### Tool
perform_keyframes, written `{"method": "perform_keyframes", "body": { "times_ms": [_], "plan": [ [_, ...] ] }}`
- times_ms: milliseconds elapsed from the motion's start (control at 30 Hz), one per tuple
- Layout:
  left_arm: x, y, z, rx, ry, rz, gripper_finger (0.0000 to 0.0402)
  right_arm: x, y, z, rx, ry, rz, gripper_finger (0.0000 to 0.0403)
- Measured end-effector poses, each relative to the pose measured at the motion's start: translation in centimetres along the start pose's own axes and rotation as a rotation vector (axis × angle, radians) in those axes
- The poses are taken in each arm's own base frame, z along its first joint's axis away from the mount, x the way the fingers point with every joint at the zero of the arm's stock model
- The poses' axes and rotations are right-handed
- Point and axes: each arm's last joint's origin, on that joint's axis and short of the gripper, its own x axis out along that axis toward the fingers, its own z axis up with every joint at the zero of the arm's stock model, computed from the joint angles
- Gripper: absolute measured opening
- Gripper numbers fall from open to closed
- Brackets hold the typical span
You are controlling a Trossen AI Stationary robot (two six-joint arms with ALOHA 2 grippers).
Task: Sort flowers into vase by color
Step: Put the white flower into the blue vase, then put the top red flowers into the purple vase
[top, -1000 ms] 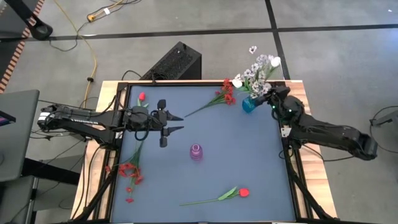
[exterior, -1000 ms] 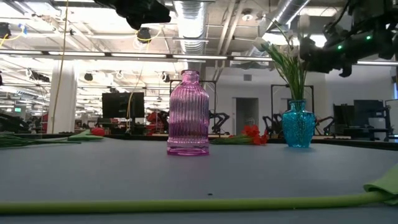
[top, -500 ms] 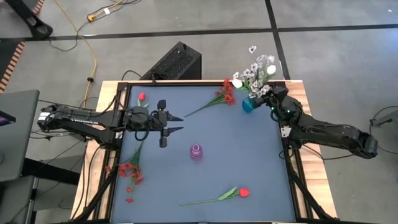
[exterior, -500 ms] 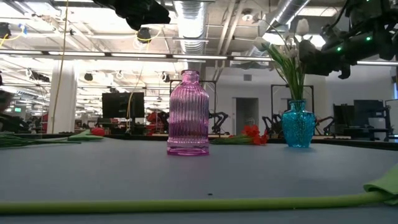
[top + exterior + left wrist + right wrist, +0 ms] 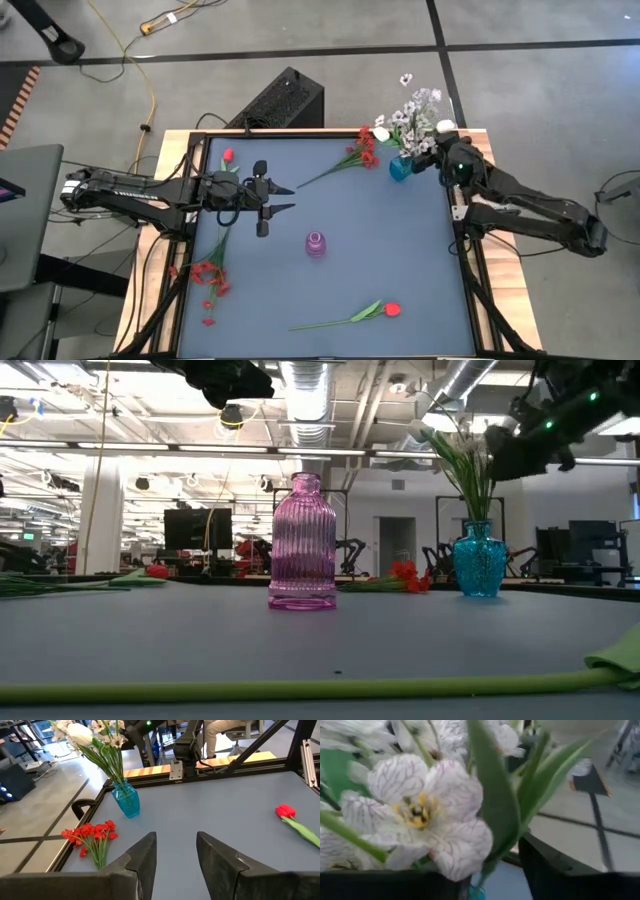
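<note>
A blue vase (image 5: 399,168) at the table's far right holds white buds and pale white sprays (image 5: 415,112), their stems down in its neck. My right gripper (image 5: 437,152) stands open beside those flowers, above the vase, with a green leaf (image 5: 496,805) and a veined white blossom (image 5: 427,805) between its fingers. A pink vase (image 5: 315,243) stands empty mid-table. Red flowers lie flat on the mat: a spray (image 5: 362,152) near the blue vase, a tulip (image 5: 228,155) at the far left, a spray (image 5: 210,275) at the left edge, a tulip (image 5: 391,310) near the front. My left gripper (image 5: 283,198) hovers open, left of centre. My right gripper has its fingers (image 5: 555,870) on either side of the green leaf and the white blossom, coming at them about level from the table's right. Whether a finger touches leaf or stem I cannot tell.
A black box (image 5: 285,100) sits on the floor beyond the far edge. Metal frame rails (image 5: 470,270) run along the table's sides. Open mat lies between the pink vase and the blue vase (image 5: 479,560). A long green stem (image 5: 300,688) lies across the front.
My right gripper has tipped upward, from slanting down to nearly level, staying beside the white flowers. The white bud nearest to it stands lower than before. My left gripper has kept still.
</note>
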Motion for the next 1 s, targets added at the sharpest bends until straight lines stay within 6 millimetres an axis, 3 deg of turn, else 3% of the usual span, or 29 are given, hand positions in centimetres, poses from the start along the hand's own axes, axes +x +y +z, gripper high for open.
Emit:
{"method": "perform_keyframes", "body": {
  "times_ms": [267,633,1000],
  "plan": [
    [0.0,0.0,0.0,-0.005,0.0,0.0,0.013,-2.4,-0.9,2.8,-0.067,0.191,0.042,0.0259],
    [0.0,-0.1,-0.4,-0.034,0.042,-0.019,0.013,-5.8,-1.6,5.4,-0.056,0.4,0.339,0.0261],
    [-0.2,-0.2,-1.8,-0.029,0.18,-0.018,0.013,-7.5,-1.7,4.7,0.034,0.647,0.512,0.026]
  ]
}}
